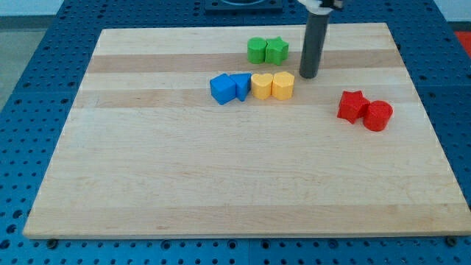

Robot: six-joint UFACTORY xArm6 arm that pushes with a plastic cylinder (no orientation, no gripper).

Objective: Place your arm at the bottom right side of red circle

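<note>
Tool: no clamp shows; the arm ends in a plain rod, my tip (307, 76) resting on the worktop (184, 184), just right of the yellow blocks (272, 85).
Red circle: (378, 115) at the right, touching the red star (352, 105).
Handling: probably light, stiff and easily slid.
Contact: none is needed; stop near its near-right side, apart.

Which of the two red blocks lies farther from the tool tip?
The red circle, at the view's right end of the pair. The red star touching it sits nearer my tip, which stands beside the yellow blocks.
</note>
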